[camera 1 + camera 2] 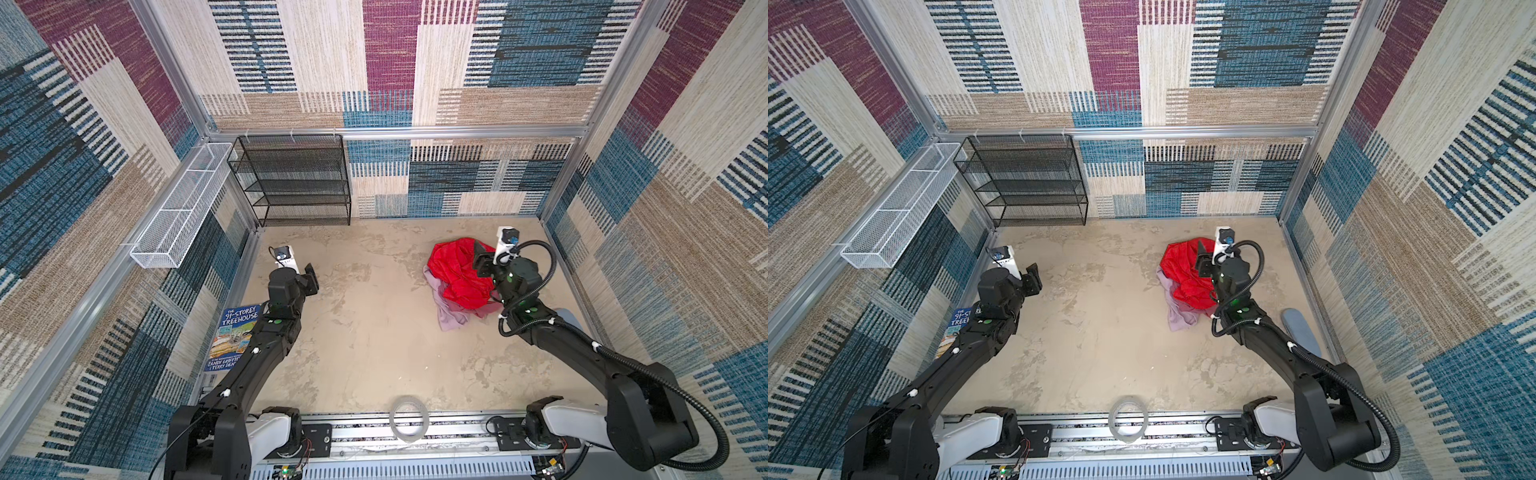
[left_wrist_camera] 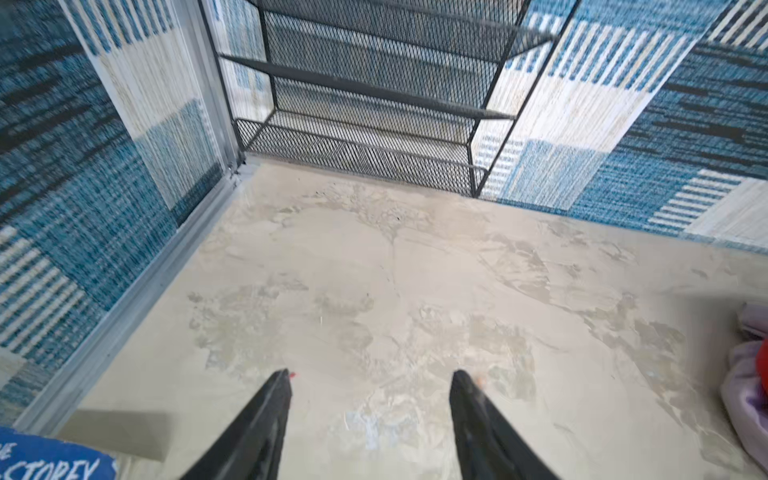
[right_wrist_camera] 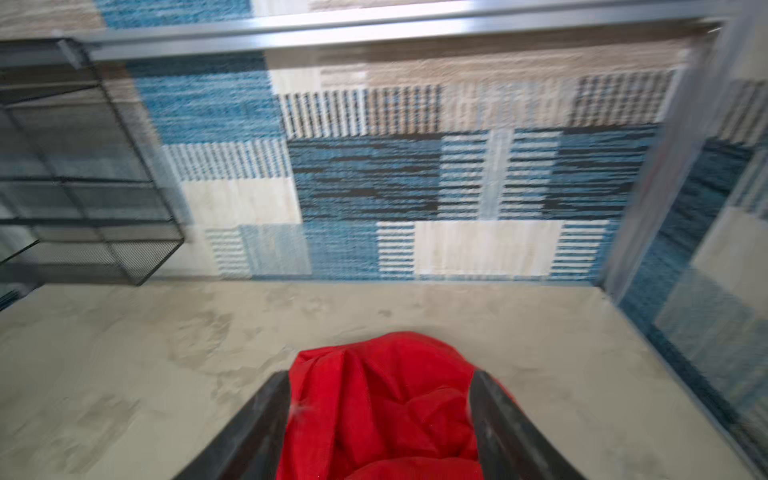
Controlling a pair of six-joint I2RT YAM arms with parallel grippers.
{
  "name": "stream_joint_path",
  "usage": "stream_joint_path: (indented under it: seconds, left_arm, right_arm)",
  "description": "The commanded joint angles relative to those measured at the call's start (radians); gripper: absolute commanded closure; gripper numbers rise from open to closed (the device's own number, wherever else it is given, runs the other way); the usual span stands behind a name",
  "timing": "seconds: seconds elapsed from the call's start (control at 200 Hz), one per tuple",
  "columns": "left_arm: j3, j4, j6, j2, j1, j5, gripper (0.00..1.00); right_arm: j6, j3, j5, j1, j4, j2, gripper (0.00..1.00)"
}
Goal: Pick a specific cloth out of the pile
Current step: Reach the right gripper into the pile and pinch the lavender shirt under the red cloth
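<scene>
Nearest us, a clear ring (image 1: 409, 399), maybe tape, lies by the front rail (image 1: 457, 432). The left jaws gape over bare surface (image 2: 374, 270); the right jaws gape above the pile (image 1: 453, 270). We see the cloth (image 1: 451, 318) poking out at its near edge.

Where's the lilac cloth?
In both top views, right side of the table: the cloth sticks out from under the red cloth, at its near-left edge.

1. Two hands on show: left hand (image 1: 311, 277), right hand (image 1: 480, 259).
2. One pile (image 1: 461, 289), and two cloths showing: one red cloth (image 1: 449, 262), one pale lilac cloth (image 1: 451, 318).
3. One book (image 1: 232, 336).
4. One black mesh shelf (image 1: 291, 183), one white wire basket (image 1: 183, 208).
5. One clear tape roll (image 1: 409, 419).
</scene>
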Motion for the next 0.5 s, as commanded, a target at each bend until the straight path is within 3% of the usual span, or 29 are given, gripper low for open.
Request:
stream_joint_path:
  seconds: [0.0, 0.25, 0.361, 0.496]
  left_arm:
    - [0.029, -0.183, -0.088, 0.02, -0.03, 0.038, 0.37]
    - [0.069, -0.241, -0.084, 0.051, -0.077, 0.108, 0.37]
    - [0.071, -0.251, -0.073, 0.053, -0.077, 0.115, 0.37]
    - [0.081, -0.268, -0.06, 0.05, -0.077, 0.126, 0.37]
  right_arm:
    - [0.028, 0.065, -0.018, 0.076, -0.25, 0.038, 0.36]
    - [0.064, 0.207, -0.024, 0.23, -0.407, 0.221, 0.57]
    - [0.094, 0.281, -0.039, 0.234, -0.457, 0.319, 0.77]
    - [0.13, 0.366, -0.01, 0.235, -0.524, 0.413, 0.76]
